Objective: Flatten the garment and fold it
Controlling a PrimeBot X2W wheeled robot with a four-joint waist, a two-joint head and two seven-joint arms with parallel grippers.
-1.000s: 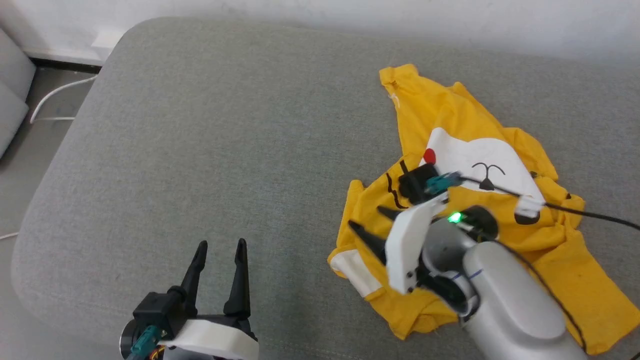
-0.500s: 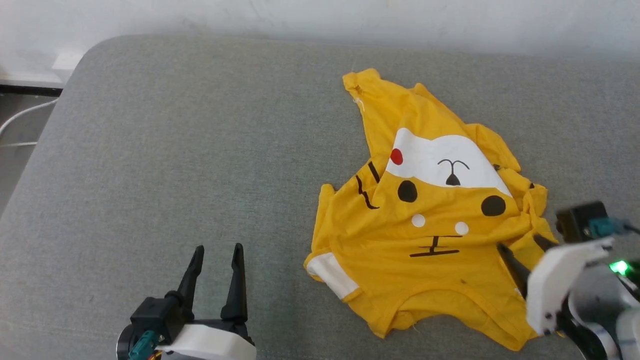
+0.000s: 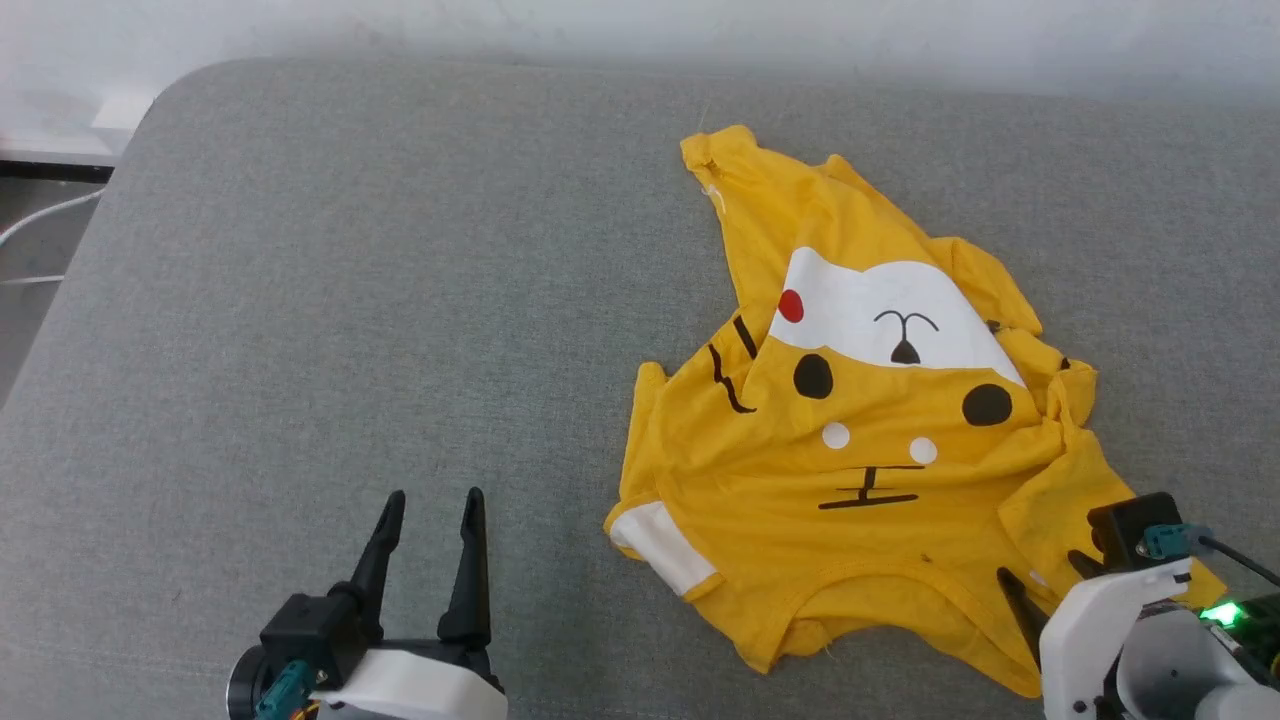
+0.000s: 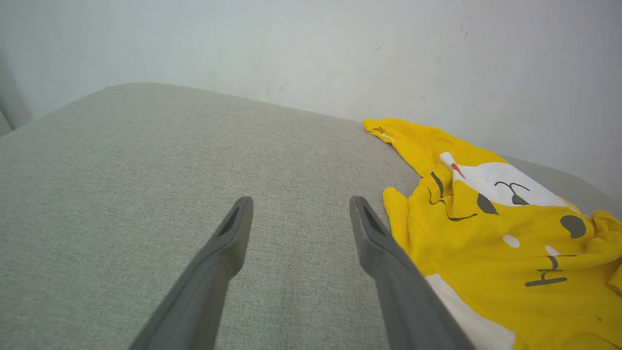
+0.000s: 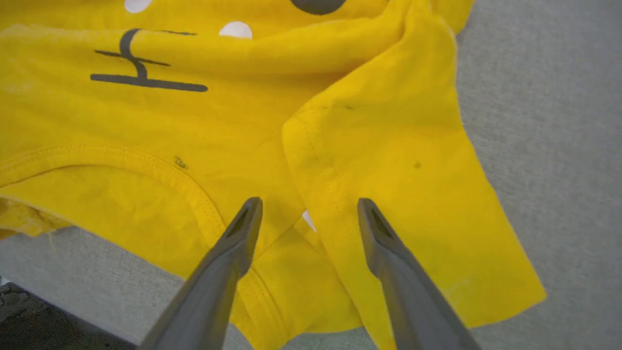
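The garment (image 3: 870, 470), a bright yellow T-shirt with a cartoon face, lies crumpled on the right half of the grey cushion (image 3: 400, 300). Its white patch with a red dot sits toward the back; one white-cuffed sleeve points left. My right gripper (image 3: 1045, 580) hovers open over the shirt's near right corner; in the right wrist view its fingers (image 5: 238, 243) straddle a fold of yellow cloth (image 5: 388, 160) without pinching it. At the lower left, my left gripper (image 3: 430, 500) stands open over bare cushion, left of the shirt (image 4: 486, 233).
A white wall (image 3: 640, 30) runs behind the cushion. The cushion's rounded left edge drops to a floor with a white cable (image 3: 40, 215). The cushion's near edge (image 5: 58, 311) lies just under the shirt's hem.
My right arm drew back from over the shirt's middle to its near right corner, uncovering the face print. The head camera shifted. The left gripper stayed put.
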